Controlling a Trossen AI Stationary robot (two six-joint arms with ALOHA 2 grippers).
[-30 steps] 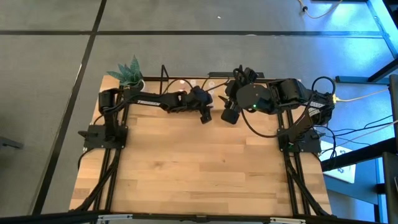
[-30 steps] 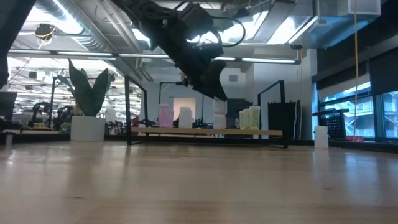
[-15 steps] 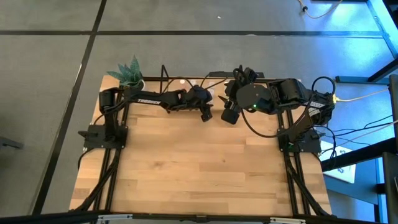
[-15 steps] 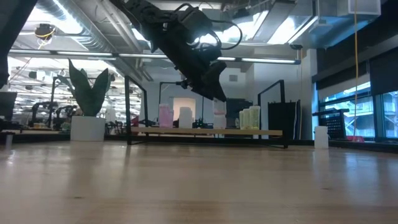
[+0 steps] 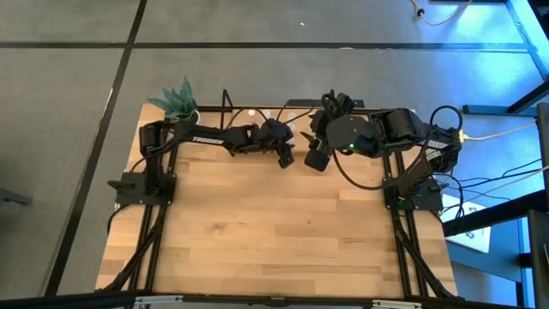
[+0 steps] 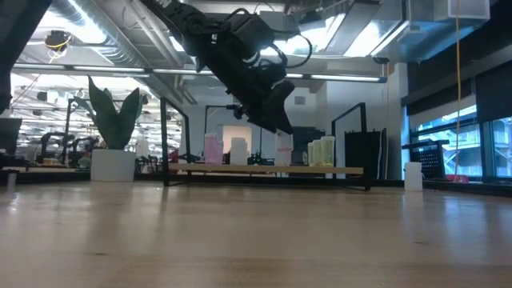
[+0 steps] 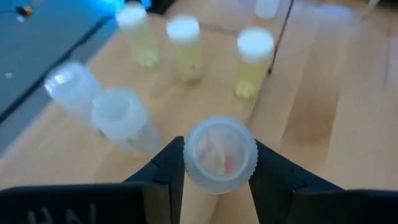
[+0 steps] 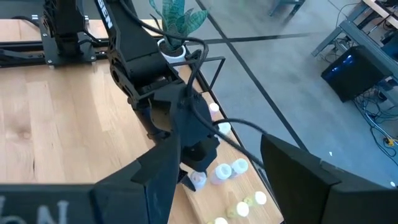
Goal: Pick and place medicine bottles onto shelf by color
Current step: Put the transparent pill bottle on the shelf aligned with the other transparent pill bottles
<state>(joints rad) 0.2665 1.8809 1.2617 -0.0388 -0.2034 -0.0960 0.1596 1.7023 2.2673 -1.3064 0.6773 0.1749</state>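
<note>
fingers (image 7: 163, 180) of the left gripper (image 7: 216, 186) clamped on a small translucent ribbed-cap medicine bottle (image 7: 219, 154), raised above the low light-wood shelf (image 6: 272, 170), three yellow-filled white-capped bottles (image 7: 186, 46) upright there, right gripper (image 8: 217, 180) open beside it, pale wooden plank surface (image 5: 274, 232) below

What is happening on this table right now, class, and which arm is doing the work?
The left gripper is shut on a small white-capped medicine bottle and holds it above the shelf at the table's far edge. Bottles with pink, white and yellow-green contents already stand grouped on that shelf. The right gripper waits open close by, holding nothing. A potted plant stands at the shelf's end.
</note>
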